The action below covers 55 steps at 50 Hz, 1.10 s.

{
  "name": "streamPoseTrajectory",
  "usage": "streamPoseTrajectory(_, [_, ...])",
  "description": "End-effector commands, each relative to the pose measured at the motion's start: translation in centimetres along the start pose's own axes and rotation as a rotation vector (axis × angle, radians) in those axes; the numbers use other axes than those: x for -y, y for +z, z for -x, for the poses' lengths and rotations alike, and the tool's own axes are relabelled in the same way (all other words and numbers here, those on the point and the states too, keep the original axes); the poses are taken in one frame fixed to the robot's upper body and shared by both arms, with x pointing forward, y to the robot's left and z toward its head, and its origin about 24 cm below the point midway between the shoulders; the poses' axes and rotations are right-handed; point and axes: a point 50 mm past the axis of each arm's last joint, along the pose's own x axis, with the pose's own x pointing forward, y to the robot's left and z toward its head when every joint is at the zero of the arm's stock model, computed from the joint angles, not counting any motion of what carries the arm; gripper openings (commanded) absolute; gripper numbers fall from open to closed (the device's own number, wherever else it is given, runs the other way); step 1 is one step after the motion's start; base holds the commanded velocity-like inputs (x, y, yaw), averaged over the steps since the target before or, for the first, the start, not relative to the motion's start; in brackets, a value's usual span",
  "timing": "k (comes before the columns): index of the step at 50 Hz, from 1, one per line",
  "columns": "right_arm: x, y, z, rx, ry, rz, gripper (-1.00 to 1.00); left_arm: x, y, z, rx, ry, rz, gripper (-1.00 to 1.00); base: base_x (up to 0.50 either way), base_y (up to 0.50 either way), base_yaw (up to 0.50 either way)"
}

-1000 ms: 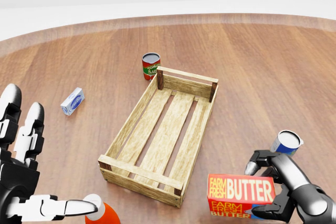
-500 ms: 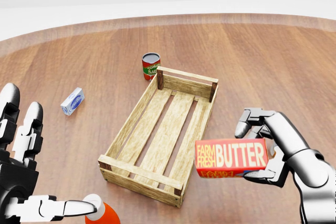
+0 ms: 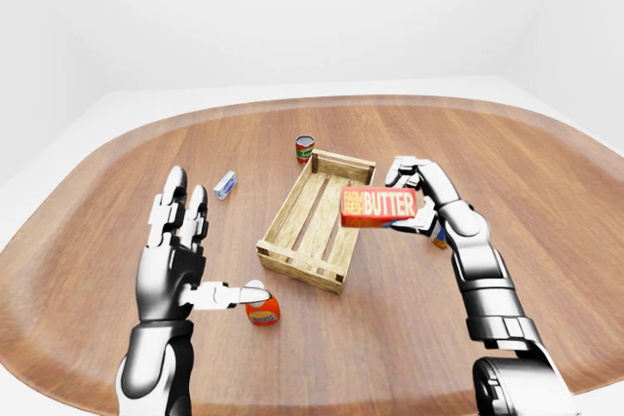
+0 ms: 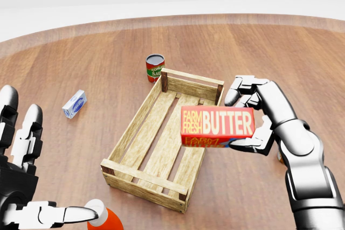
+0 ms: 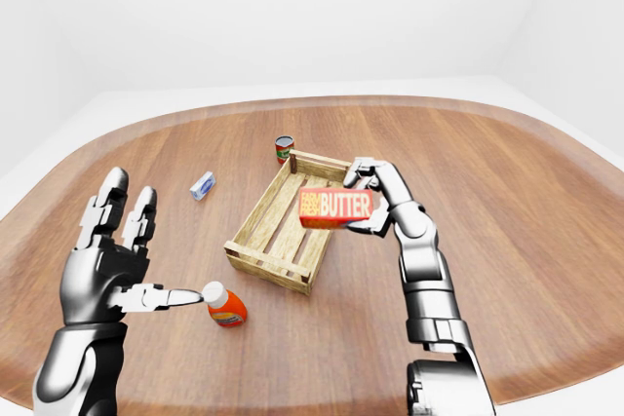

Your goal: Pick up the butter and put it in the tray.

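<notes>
Fingers of the right hand (image 4: pixel 257 112) close round the butter (image 4: pixel 217 126), a red and orange box held flat in the air with its label toward the camera. The box hangs over the tray's (image 4: pixel 137 121) right rail, partly above the slatted floor. The tray, a wooden crate, sits near the table's (image 4: pixel 302 63) middle.

The left hand (image 4: pixel 21 171) is spread open and empty at the table's near left edge, its thumb tip just beside an orange bottle (image 4: pixel 105 219). A red can (image 4: pixel 154 68) stands just beyond the tray's far end; a small blue carton (image 4: pixel 74 104) lies well to the tray's left.

This looks like the carry step. Next, the hand likely needs to go slightly left, lower, then release.
</notes>
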Motion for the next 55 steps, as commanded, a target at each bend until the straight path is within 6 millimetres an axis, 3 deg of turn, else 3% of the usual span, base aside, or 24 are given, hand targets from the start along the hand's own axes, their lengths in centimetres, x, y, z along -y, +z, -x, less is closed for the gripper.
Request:
streamPoseTrajectory(1, [-0.8, 1.5, -2.8, 0.007, -0.031, -0.143, -1.00, -0.1, 0.0, -0.1, 0.004, 0.003, 0.001, 1.00, 0.00, 0.00, 0.00])
streamPoseTrajectory(9, [-2.2, 0.7, -5.2, -0.125, -0.017, -0.237, -1.00, -0.1, -0.1, -0.1, 0.000, 0.005, 0.001, 1.00, 0.00, 0.00, 0.00])
streamPoseTrajectory(15, [-3.7, -0.7, -5.8, -0.256, 0.009, -0.263, -1.00, -0.1, 0.0, -0.1, 0.002, 0.004, 0.001, 1.00, 0.00, 0.00, 0.00])
streamPoseTrajectory(21, [-4.8, -0.9, -6.0, -0.309, 0.004, -0.259, -1.00, -0.1, 0.0, -0.1, 0.002, 0.003, 0.001, 1.00, 0.00, 0.00, 0.00])
streamPoseTrajectory(28, [-6.1, 0.0, -6.5, -0.300, 0.018, -0.258, -1.00, -0.1, 0.2, -0.1, 0.009, 0.002, 0.002, 1.00, 0.00, 0.00, 0.00])
streamPoseTrajectory(43, [-6.9, 1.4, -7.1, -0.273, -0.001, -0.239, -1.00, -0.2, 0.2, -0.2, 0.013, 0.003, 0.003, 1.00, 0.00, 0.00, 0.00])
streamPoseTrajectory(55, [-8.3, 0.6, -6.4, -0.233, -0.084, -0.110, -1.00, -0.1, 0.5, 0.0, 0.023, -0.001, 0.005, 1.00, 0.00, 0.00, 0.00])
